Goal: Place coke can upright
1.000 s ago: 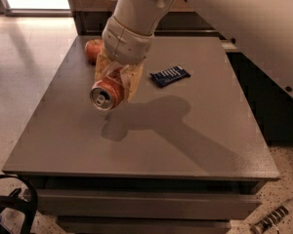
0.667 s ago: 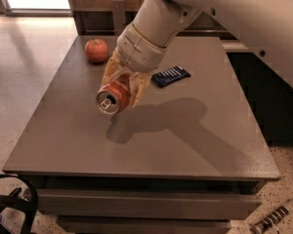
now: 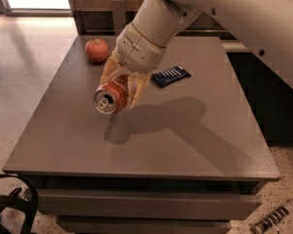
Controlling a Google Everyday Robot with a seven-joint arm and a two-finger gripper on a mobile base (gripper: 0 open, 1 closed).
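My gripper hangs over the left middle of the grey table. It is shut on the coke can, a red can held on its side above the table top, with its silver top and pull tab facing the camera. The pale fingers clasp the can's body from both sides. The can's shadow lies on the table just below it.
A red apple sits at the table's back left corner. A dark blue packet lies at the back middle, right of the gripper. The white arm reaches in from the upper right. A dark cabinet stands to the right.
The arm has shifted to the right with the can in its grip, uncovering the apple. The can stays on its side above the table.
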